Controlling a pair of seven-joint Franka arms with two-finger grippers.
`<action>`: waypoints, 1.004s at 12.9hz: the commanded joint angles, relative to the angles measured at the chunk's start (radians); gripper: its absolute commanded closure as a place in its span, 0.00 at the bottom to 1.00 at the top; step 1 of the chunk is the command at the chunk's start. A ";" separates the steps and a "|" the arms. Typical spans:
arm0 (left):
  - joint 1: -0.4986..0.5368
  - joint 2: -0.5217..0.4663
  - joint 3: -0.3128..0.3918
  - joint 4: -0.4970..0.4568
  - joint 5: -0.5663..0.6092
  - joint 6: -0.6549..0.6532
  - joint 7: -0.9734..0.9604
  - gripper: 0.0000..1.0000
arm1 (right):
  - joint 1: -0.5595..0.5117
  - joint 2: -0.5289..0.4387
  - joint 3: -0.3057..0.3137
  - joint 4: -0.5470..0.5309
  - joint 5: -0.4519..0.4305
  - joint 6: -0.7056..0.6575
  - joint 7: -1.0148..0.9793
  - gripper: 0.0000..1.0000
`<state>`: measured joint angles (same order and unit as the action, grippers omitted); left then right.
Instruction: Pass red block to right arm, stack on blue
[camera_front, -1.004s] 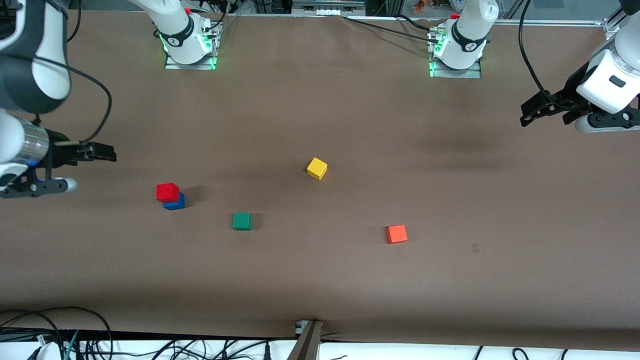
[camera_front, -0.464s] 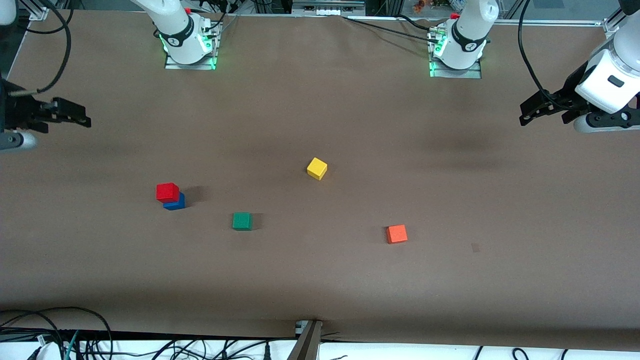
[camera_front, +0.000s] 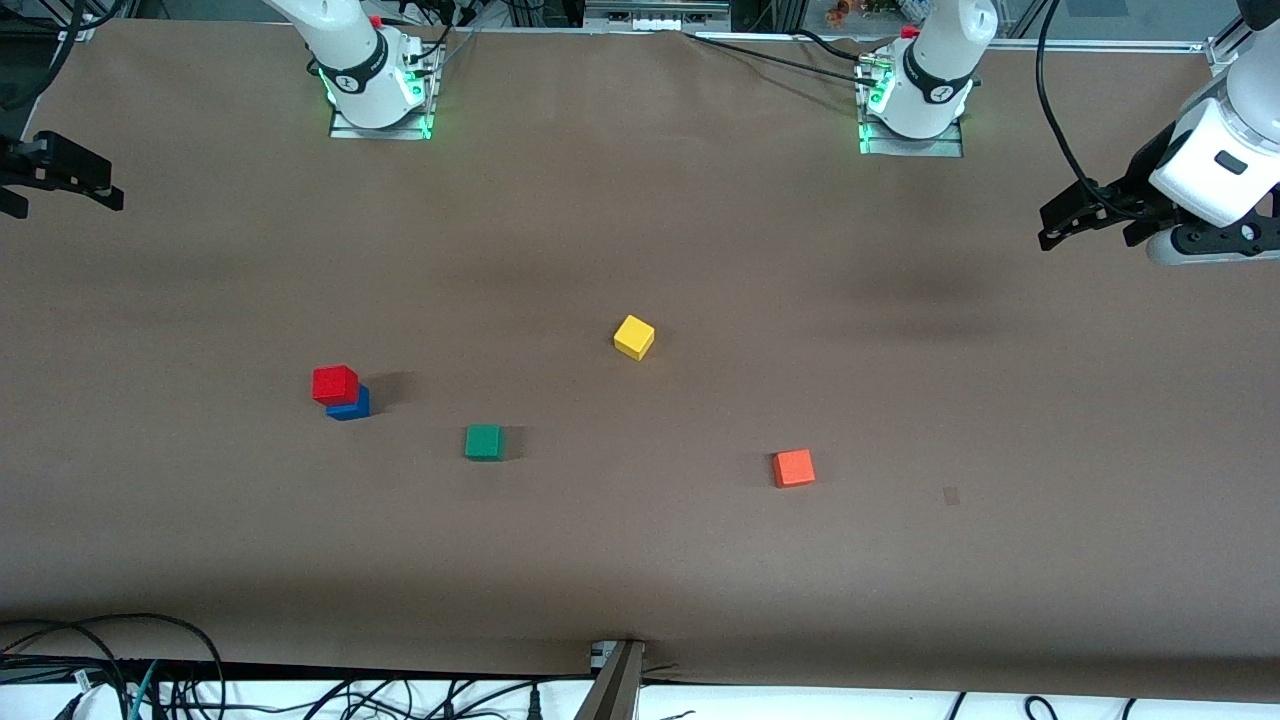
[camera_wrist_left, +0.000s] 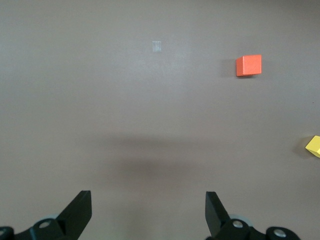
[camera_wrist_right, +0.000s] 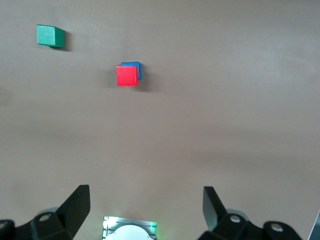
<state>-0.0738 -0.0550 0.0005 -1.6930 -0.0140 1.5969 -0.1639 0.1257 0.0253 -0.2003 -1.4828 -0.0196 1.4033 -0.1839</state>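
The red block (camera_front: 334, 384) rests on the blue cube (camera_front: 352, 406), set slightly off its centre, toward the right arm's end of the table. In the right wrist view the red block (camera_wrist_right: 127, 76) hides most of the blue cube (camera_wrist_right: 134, 65). My right gripper (camera_front: 108, 190) hangs open and empty over the table's edge at the right arm's end, well apart from the stack; its own view shows the right gripper (camera_wrist_right: 145, 192) with jaws spread wide. My left gripper (camera_front: 1052, 225) hangs open and empty over the left arm's end, and the left gripper (camera_wrist_left: 148, 197) holds nothing.
A green cube (camera_front: 484, 441) lies beside the stack toward the middle. A yellow cube (camera_front: 634, 337) sits mid-table. An orange-red cube (camera_front: 793, 468) lies nearer the front camera, toward the left arm's end. The two arm bases (camera_front: 378, 95) (camera_front: 912, 105) stand along the table's back edge.
The right gripper has drawn away from the stack, rising and moving out toward the table's edge at the right arm's end. The left arm has barely moved. The cubes have stayed put.
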 joint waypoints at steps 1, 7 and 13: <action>0.000 0.014 0.000 0.033 -0.012 -0.026 -0.006 0.00 | -0.029 -0.031 0.065 -0.034 -0.026 -0.029 0.009 0.00; 0.000 0.014 0.000 0.033 -0.012 -0.040 -0.008 0.00 | -0.029 -0.001 0.075 -0.016 -0.028 -0.032 0.086 0.00; 0.000 0.014 0.000 0.033 -0.014 -0.043 -0.006 0.00 | -0.031 0.015 0.071 -0.001 -0.029 -0.032 0.086 0.00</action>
<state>-0.0738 -0.0550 0.0005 -1.6929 -0.0140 1.5810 -0.1654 0.1049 0.0358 -0.1364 -1.4935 -0.0360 1.3755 -0.1107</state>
